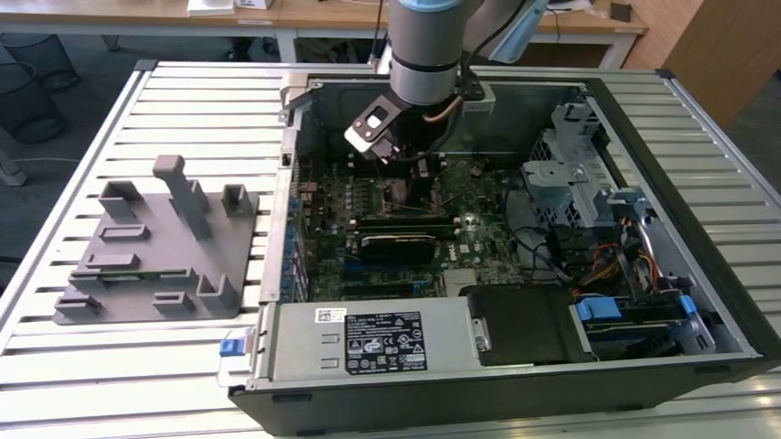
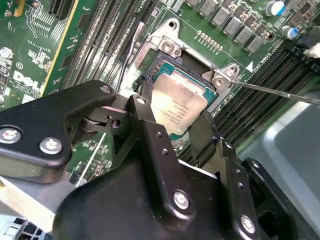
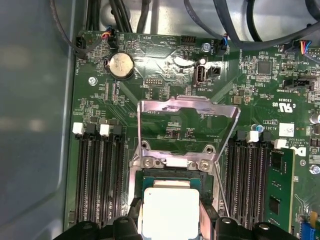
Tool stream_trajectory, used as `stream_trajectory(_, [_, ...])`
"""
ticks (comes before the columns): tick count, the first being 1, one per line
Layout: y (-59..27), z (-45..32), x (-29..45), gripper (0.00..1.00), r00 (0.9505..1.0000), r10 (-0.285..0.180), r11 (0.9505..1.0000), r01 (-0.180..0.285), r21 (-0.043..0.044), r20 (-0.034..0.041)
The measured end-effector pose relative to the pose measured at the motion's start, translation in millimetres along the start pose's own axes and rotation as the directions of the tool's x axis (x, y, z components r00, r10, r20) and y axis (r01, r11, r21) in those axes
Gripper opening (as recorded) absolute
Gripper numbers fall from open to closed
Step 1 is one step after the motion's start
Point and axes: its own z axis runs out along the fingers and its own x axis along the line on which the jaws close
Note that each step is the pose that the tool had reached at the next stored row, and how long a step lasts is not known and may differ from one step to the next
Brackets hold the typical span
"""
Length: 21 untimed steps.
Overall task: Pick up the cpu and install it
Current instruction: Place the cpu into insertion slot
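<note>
The cpu (image 2: pixel 181 106), a small square chip with a silvery top, sits between my two black fingers right over the dark socket (image 2: pixel 159 64) on the green motherboard. My gripper (image 2: pixel 172 119) is shut on the cpu, one finger against each of two opposite edges. In the first wrist view the cpu (image 3: pixel 170 212) lies just below the socket's metal load plate (image 3: pixel 187 107), which stands flipped open. In the exterior view the gripper (image 1: pixel 409 169) reaches down into the open computer case (image 1: pixel 683 302). I cannot tell whether the chip rests in the socket or hovers just above it.
A thin metal lever (image 2: pixel 280 93) sticks out beside the socket. Black memory slots (image 3: pixel 97 175) flank it, and a green memory stick (image 3: pixel 278 192) stands in one. A grey plastic fixture (image 1: pixel 153 247) lies on the slatted table at the exterior view's left. The case also holds a power supply (image 1: pixel 366 338) and a drive cage (image 1: pixel 573 183).
</note>
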Motion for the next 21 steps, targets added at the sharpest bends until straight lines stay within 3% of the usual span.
stream_trajectory(21, [0.5,7.3,-1.4,0.54,1.0,0.0,1.0,0.0,0.0001,-0.0015])
